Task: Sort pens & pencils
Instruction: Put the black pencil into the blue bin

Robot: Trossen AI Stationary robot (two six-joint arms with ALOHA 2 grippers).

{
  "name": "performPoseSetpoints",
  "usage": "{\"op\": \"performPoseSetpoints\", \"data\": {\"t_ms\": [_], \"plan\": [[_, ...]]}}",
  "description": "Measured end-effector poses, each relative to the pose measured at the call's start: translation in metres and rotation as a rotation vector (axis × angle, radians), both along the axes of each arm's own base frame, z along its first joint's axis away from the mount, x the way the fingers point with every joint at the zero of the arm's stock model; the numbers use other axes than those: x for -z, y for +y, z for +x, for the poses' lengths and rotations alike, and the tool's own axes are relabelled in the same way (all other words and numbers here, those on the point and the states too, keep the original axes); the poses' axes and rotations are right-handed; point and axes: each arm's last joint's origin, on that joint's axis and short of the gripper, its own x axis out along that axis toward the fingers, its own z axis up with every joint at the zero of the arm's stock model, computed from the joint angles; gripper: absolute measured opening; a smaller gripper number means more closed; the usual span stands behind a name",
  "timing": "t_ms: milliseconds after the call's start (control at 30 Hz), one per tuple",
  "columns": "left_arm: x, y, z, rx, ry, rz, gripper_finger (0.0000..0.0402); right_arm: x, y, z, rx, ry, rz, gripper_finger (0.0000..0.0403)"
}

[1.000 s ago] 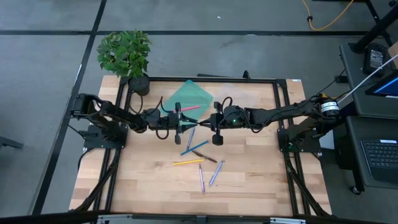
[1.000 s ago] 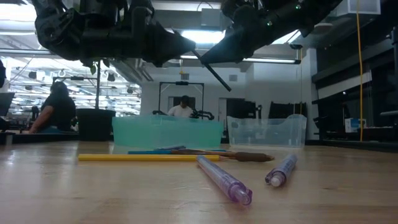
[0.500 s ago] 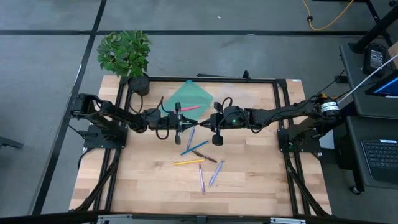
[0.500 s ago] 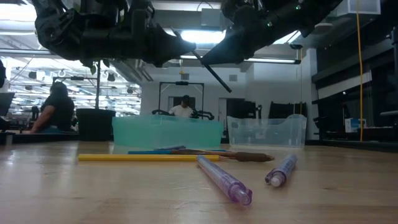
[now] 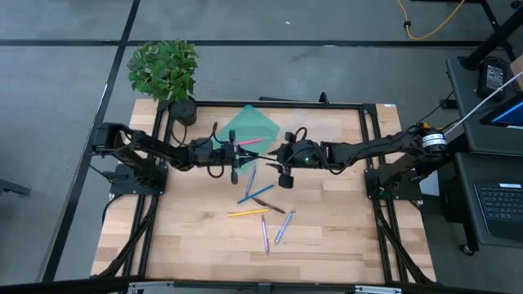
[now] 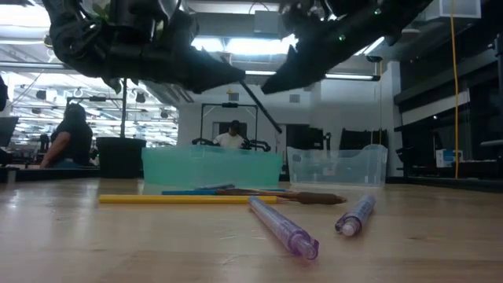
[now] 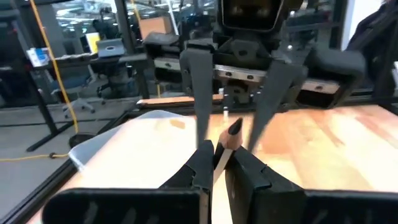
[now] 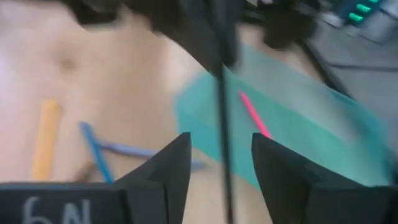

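Right gripper (image 5: 273, 159) has spread, releasing the black pencil (image 7: 225, 145); left gripper (image 7: 217, 163) clamps it; teal bin (image 5: 248, 131) holds a pink pen (image 5: 251, 141).

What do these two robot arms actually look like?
Both arms are black and jointed, with black cables looping at the wrists. The left gripper and right gripper each end in two slim dark fingers. The right arm shows a small green light.

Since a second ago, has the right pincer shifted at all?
Yes. The right pincer has opened, releasing the dark pencil that the left pincer grips over the teal bin.
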Motion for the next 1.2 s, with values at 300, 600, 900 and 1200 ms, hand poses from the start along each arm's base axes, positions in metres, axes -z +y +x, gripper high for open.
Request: {"op": "performPoseSetpoints", "data": {"t_ms": [300, 600, 900, 1200], "plan": [[-0.018, 0.015, -0.014, -0.073, 0.020, 0.025, 0.0016, 0.000, -0.005, -0.016, 0.174, 0.131, -0.097, 0.0161], [-0.025, 0.026, -0.027, -0.204, 0.088, 0.055, 0.0016, 0.009, -0.006, -0.024, 0.234, 0.243, -0.086, 0.0153], [-0.023, 0.032, -0.029, -0.278, 0.110, 0.047, 0.0016, 0.012, -0.007, -0.028, 0.287, 0.274, -0.088, 0.0153], [-0.017, 0.039, -0.030, -0.356, 0.213, -0.005, 0.0016, 0.012, -0.008, -0.029, 0.318, 0.283, -0.112, 0.0153]]}}
